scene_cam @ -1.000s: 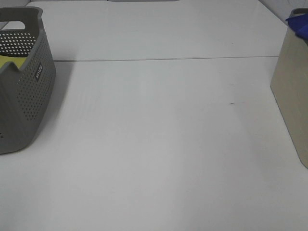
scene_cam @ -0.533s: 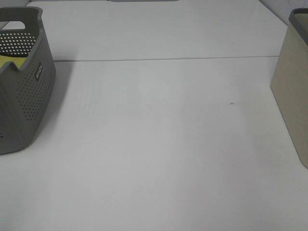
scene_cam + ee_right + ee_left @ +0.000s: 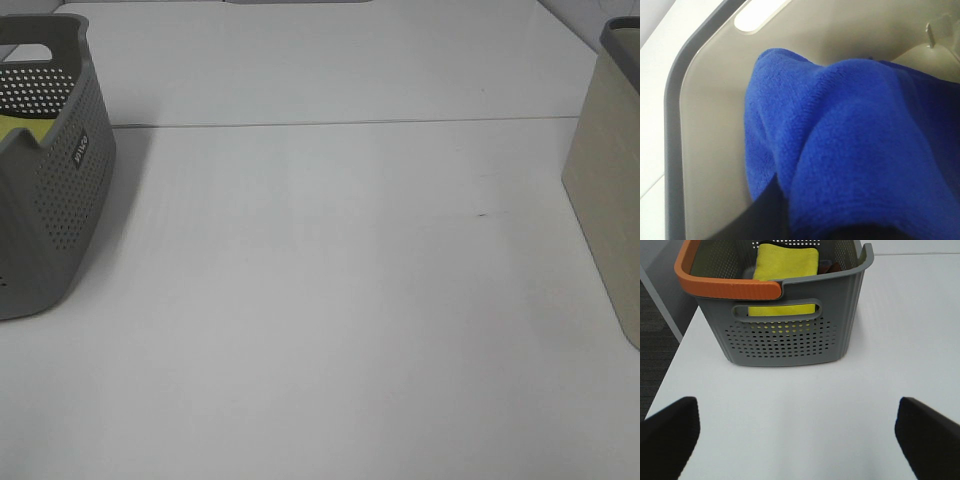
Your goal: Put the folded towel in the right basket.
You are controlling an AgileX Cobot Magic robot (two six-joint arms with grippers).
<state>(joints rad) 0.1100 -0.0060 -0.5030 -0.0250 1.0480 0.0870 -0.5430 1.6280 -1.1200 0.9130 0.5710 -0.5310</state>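
The folded blue towel (image 3: pixel 850 150) fills the right wrist view, hanging inside the beige right basket (image 3: pixel 710 125). My right gripper (image 3: pixel 810 227) is shut on the towel; only a dark finger (image 3: pixel 771 215) shows beneath the cloth. In the high view only the right basket's side (image 3: pixel 603 180) shows at the right edge; the towel and both arms are out of sight there. My left gripper (image 3: pixel 800 440) is open and empty above the table, in front of the grey basket (image 3: pixel 790 335).
The grey perforated basket (image 3: pixel 45 170) with an orange handle (image 3: pixel 725 285) stands at the left and holds a yellow towel (image 3: pixel 786 262). The white table (image 3: pixel 320 300) spreads between the two baskets, with its left edge near the grey basket.
A second ago the blue towel showed above the right basket's rim in the high view. It has since dropped out of sight into the basket. The left arm has not moved.
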